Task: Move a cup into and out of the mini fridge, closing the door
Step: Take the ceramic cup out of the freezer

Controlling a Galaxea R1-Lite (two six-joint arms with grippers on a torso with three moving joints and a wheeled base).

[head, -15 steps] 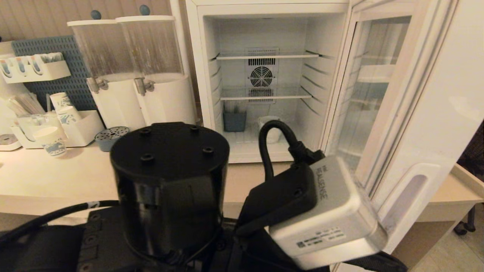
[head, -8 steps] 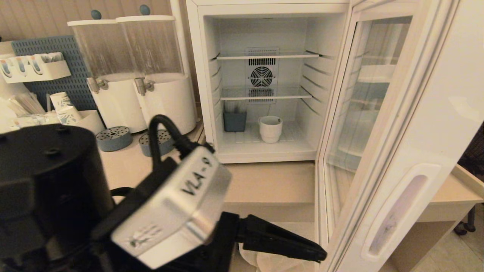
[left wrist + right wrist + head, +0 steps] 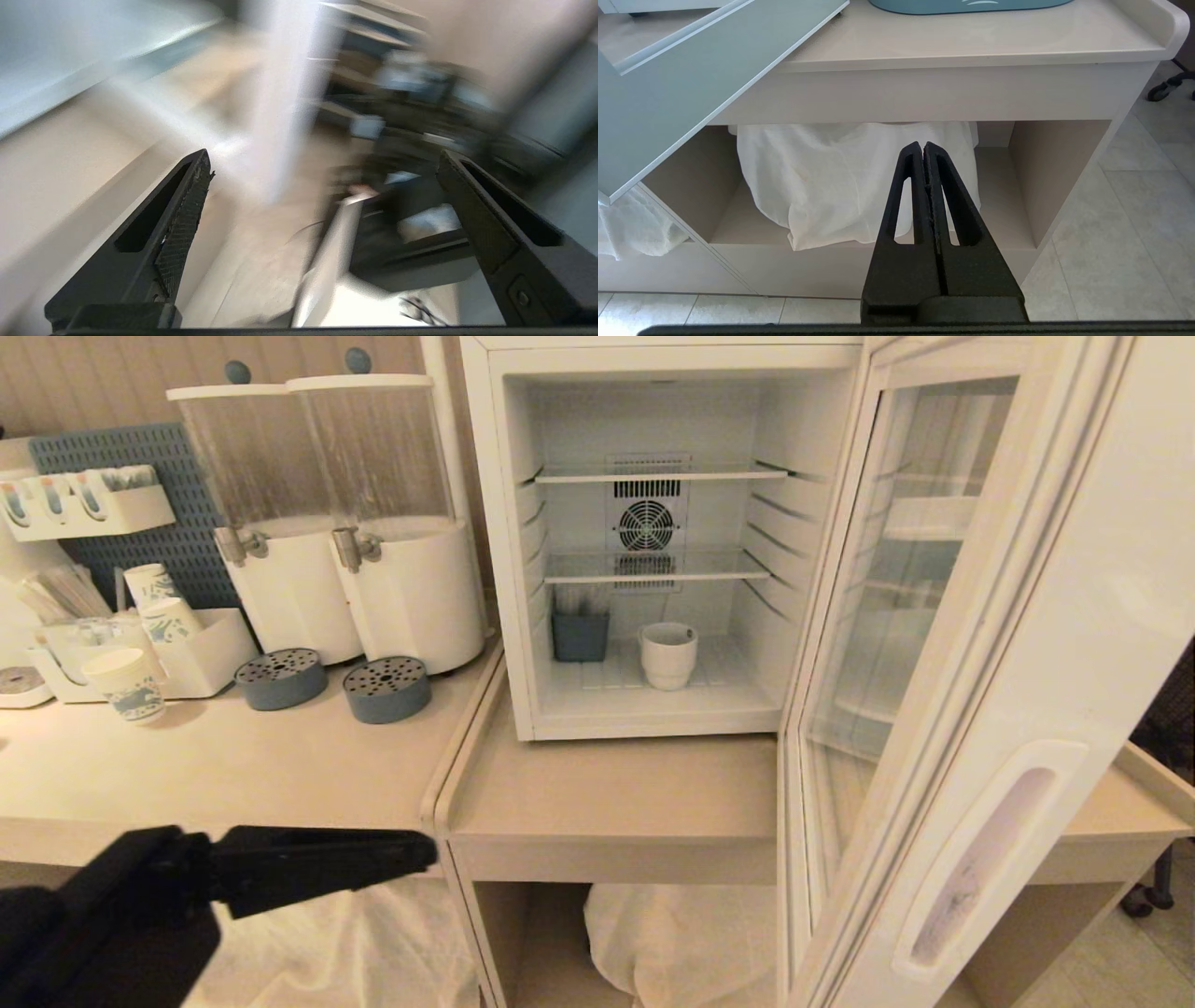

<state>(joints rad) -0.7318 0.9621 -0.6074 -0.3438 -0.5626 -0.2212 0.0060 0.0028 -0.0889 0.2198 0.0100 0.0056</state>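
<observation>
Fridge first: I see the mini fridge (image 3: 653, 541) on the counter (image 3: 607, 793), its door (image 3: 980, 691) swung wide open. The cup (image 3: 668, 654) sits on the fridge floor, beside a small blue box (image 3: 579, 635). My left gripper (image 3: 322, 163) is low by the counter edge, spread wide, holding nothing. My right gripper (image 3: 923, 147) is pinched tight, empty.
</observation>
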